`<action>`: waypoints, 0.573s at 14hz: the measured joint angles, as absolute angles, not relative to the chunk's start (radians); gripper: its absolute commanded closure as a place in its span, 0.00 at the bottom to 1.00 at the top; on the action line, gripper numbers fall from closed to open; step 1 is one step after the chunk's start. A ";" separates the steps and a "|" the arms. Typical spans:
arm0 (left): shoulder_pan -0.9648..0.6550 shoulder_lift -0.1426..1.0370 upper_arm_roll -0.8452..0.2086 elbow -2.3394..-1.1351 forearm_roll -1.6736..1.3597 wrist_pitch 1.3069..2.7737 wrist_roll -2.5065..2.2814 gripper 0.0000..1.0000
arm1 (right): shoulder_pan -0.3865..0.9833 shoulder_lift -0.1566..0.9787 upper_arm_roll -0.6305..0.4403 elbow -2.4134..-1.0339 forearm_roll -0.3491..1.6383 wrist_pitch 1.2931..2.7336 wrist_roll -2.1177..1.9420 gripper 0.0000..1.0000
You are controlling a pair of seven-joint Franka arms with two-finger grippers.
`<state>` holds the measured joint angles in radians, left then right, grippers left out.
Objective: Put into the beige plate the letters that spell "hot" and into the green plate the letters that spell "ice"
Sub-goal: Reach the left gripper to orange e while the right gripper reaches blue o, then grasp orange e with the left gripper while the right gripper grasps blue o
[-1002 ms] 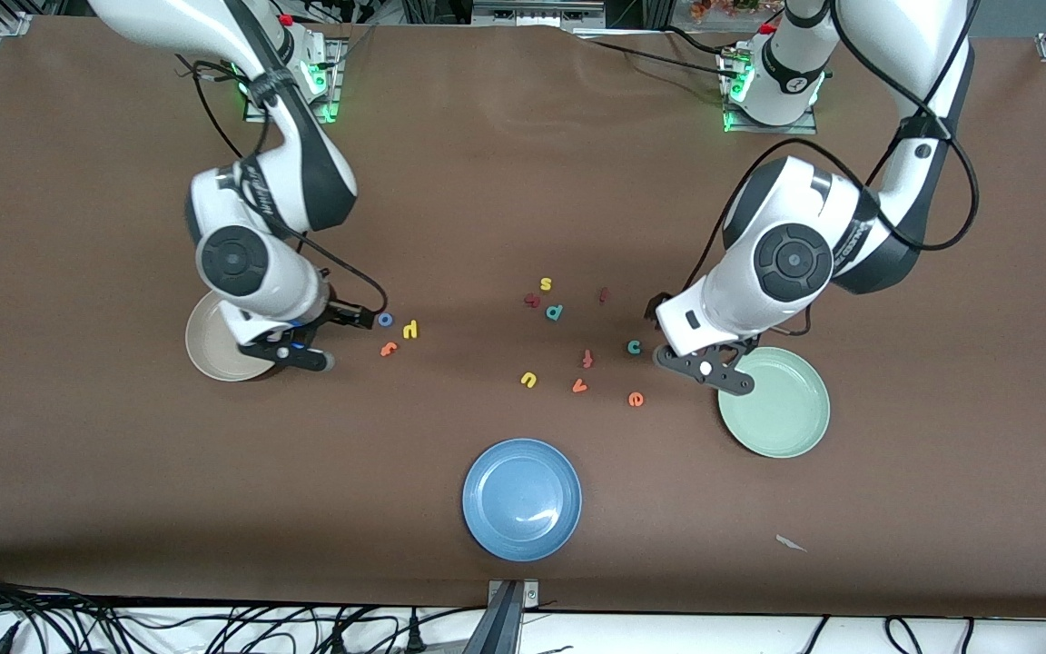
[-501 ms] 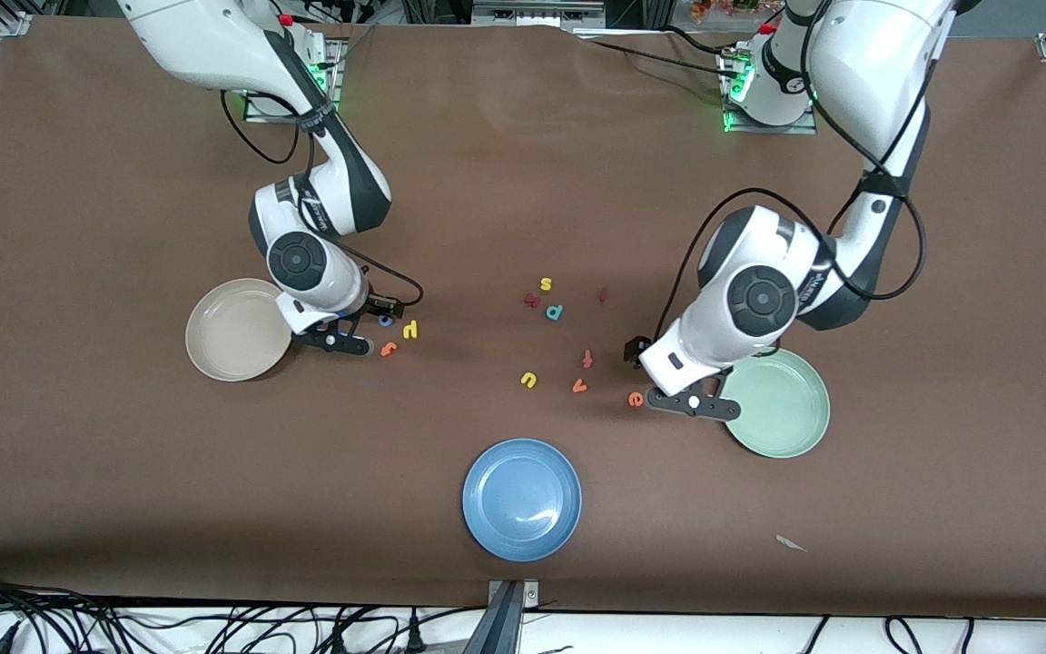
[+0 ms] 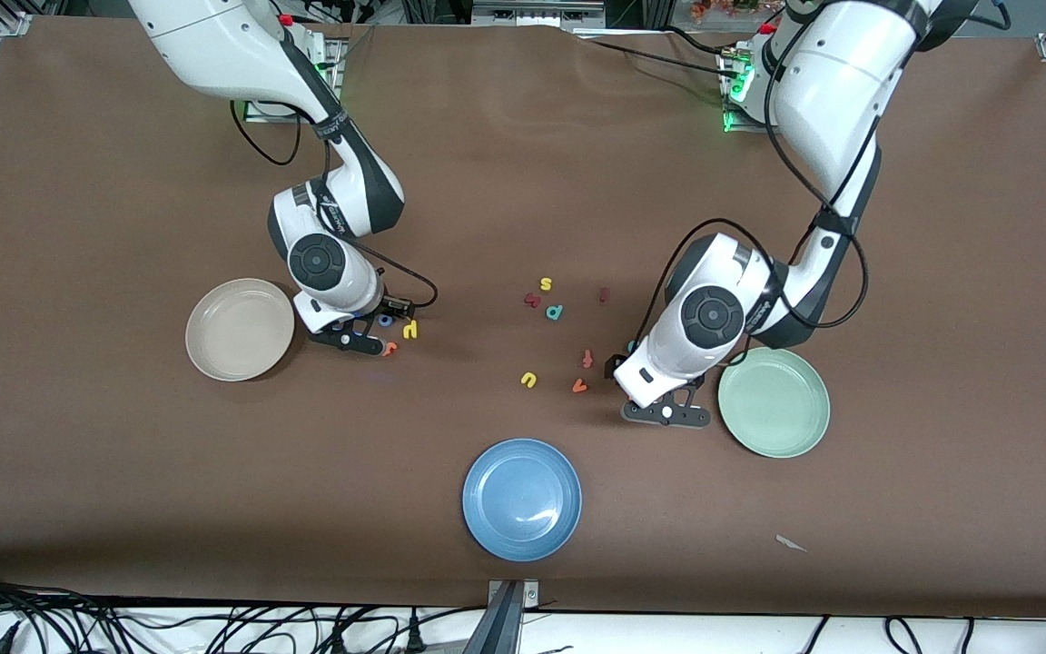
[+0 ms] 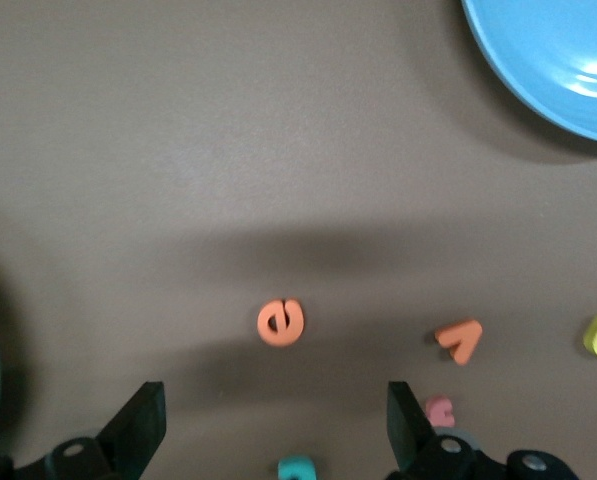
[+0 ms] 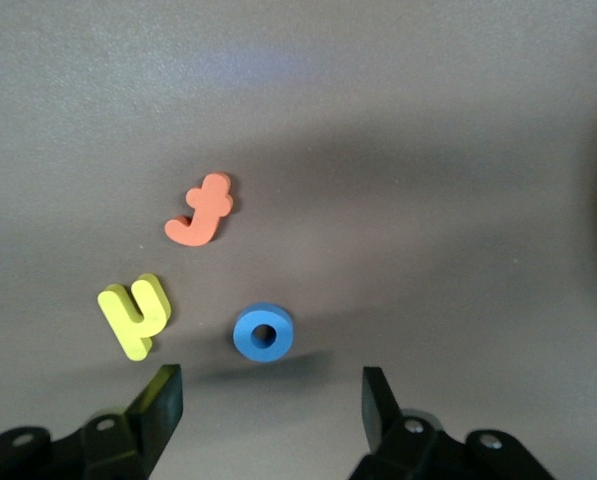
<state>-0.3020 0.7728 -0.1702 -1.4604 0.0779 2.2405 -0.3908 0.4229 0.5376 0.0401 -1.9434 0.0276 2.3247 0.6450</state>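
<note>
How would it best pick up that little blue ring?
Probably straight down from above, one finger each side of the blue o's outer edge. It lies flat and round, so any pinch direction works; the right end effector hangs open right by it.

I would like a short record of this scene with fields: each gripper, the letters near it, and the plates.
left gripper: open, over the orange e
right gripper: open, over the blue o, beside yellow h and orange t
beige plate: no letters in it
green plate: no letters in it
blue plate: no letters in it
</note>
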 measured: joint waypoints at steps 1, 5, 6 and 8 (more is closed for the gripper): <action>-0.301 0.789 -0.170 -1.460 0.078 2.258 -0.402 0.37 | 0.423 0.541 0.040 -1.944 0.028 2.328 0.645 0.24; -0.297 0.827 -0.167 -1.458 0.078 2.281 -0.457 0.40 | 0.423 0.560 0.040 -1.961 0.028 2.385 0.645 0.24; -0.297 0.833 -0.167 -1.458 0.078 2.289 -0.464 0.40 | 0.423 0.563 0.040 -1.964 0.028 2.389 0.645 0.27; -0.297 0.845 -0.167 -1.457 0.078 2.308 -0.476 0.46 | 0.423 0.563 0.040 -1.966 0.028 2.391 0.645 0.41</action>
<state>-0.2973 0.8448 -0.1673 -1.4575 0.0779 2.3085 -0.4760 0.4229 0.5635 0.0401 -1.9662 0.0276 2.3908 0.6450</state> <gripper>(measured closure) 0.396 0.260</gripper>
